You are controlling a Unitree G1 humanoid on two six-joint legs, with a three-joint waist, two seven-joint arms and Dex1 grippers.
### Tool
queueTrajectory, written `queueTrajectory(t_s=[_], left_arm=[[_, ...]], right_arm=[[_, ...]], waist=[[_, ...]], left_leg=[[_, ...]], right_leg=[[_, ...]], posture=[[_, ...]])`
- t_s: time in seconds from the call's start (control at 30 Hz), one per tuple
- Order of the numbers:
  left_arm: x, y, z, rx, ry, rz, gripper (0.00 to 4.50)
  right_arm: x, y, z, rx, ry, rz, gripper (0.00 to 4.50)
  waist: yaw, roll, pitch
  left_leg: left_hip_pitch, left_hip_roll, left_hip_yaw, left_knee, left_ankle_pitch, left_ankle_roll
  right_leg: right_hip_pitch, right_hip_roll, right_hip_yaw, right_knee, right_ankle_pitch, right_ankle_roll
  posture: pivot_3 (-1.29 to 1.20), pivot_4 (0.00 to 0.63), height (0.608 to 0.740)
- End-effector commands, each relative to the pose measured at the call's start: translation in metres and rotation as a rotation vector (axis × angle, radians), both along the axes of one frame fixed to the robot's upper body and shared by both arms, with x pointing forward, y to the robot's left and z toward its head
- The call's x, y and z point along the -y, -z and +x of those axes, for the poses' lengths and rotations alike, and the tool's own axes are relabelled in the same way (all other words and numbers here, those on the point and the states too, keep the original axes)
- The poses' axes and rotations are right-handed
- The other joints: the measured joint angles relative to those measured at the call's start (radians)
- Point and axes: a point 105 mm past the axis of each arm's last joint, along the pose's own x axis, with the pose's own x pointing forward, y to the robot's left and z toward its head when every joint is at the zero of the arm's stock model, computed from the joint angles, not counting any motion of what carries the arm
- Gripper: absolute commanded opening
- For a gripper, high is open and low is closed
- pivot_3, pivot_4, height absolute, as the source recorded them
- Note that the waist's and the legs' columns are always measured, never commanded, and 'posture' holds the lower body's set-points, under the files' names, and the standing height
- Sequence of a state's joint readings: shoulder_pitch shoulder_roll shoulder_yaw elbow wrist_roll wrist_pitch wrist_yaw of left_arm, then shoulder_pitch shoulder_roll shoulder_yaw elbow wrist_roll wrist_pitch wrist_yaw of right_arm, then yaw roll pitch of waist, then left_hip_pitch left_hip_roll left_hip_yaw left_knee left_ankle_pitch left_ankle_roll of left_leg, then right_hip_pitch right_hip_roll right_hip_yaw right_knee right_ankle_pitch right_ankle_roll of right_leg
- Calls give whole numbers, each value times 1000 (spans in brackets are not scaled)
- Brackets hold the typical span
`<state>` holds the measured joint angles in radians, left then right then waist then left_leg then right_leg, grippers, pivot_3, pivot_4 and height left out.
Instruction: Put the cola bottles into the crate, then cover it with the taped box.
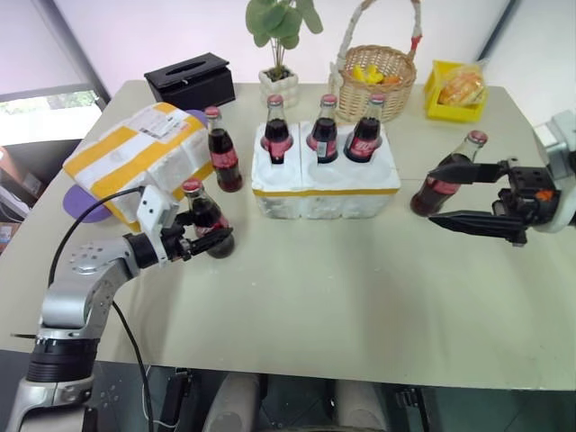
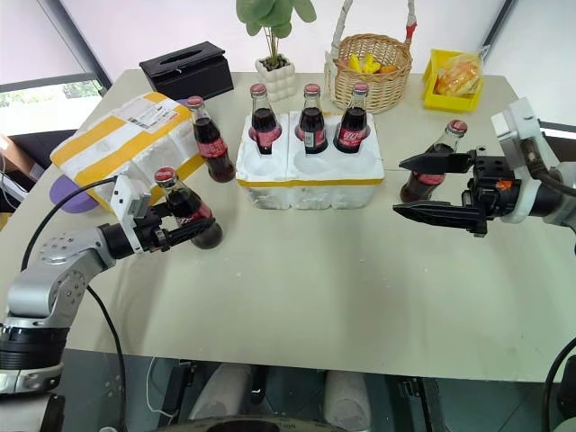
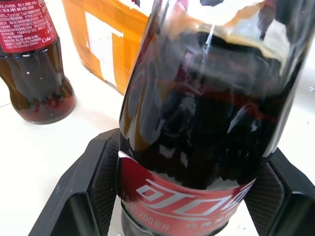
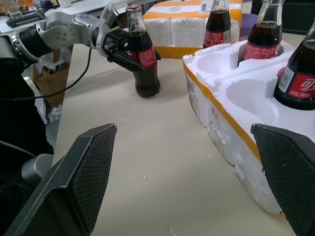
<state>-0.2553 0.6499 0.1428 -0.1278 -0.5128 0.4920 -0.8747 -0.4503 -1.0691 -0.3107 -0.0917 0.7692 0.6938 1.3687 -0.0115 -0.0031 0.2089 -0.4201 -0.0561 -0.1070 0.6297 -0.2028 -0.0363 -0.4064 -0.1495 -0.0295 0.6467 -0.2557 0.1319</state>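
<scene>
Standing upright at the left of the head views, one of the cola bottles point(image 1: 205, 225) had its long axis vertical and its red-pink cap up, with the left gripper point(image 1: 205, 241) reaching in level from the lower left, a finger on each side of its lower body. Behind it at upper left lay the taped box point(image 1: 137, 157), flat on the table point(image 1: 342, 306), and a second bottle point(image 1: 221, 150) stood upright just beside the box's right edge. At upper centre the crate point(image 1: 324, 184) held three bottles point(image 1: 323, 130) upright in its back row of wells, caps up, while the front wells stood bare. At the right another bottle point(image 1: 447, 175) stood upright, and the right gripper point(image 1: 454, 193) hung just in front of it with its fingers spread wide, touching nothing. The left wrist view showed the gripped bottle point(image 3: 206, 123) close up, its dark glass and red label pressed between the two black fingers point(image 3: 101, 182); a neighbouring bottle point(image 3: 34, 64) stood at upper left near the yellow-banded box point(image 3: 106, 44). The right wrist view looked between the widely parted fingers point(image 4: 83, 182) across the tabletop to the left gripper point(image 4: 129, 53) clasping its upright bottle point(image 4: 142, 56) at upper left, with the crate point(image 4: 231, 123) on the right showing two bare wells.
</scene>
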Motion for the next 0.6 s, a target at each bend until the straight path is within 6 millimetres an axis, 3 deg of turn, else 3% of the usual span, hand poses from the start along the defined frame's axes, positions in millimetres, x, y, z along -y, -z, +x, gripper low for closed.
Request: queueTrajectory(t_s=[0.03, 0.1, 0.37, 0.6], left_arm=[[4, -21, -2, 56, 39, 9, 2805], [6, -28, -3, 67, 61, 14, 2805], [22, -100, 2, 120, 180, -24, 2805], [50, -153, 14, 162, 268, -63, 2805]], right_arm=[[-6, -10, -7, 47, -34, 3, 4500], [-7, -11, -7, 51, -37, 0, 4500], [-9, -8, -7, 51, -32, 9, 4500], [-10, 0, -6, 49, -19, 36, 4500]], waist=[[0, 0, 0], [0, -1, 0], [5, -5, 3], [0, -6, 4]], left_leg=[[0, 0, 0, 0, 0, 0], [0, 0, 0, 0, 0, 0], [-6, -1, -3, 2, 0, 0], [-6, -1, -3, 1, 1, 0]], right_leg=[[0, 0, 0, 0, 0, 0], [0, 0, 0, 0, 0, 0], [-3, 1, -2, 0, 1, 3], [-3, 1, -2, -1, 2, 4]], posture=[[0, 150, 740], [0, 150, 740], [0, 150, 740], [0, 150, 740]])
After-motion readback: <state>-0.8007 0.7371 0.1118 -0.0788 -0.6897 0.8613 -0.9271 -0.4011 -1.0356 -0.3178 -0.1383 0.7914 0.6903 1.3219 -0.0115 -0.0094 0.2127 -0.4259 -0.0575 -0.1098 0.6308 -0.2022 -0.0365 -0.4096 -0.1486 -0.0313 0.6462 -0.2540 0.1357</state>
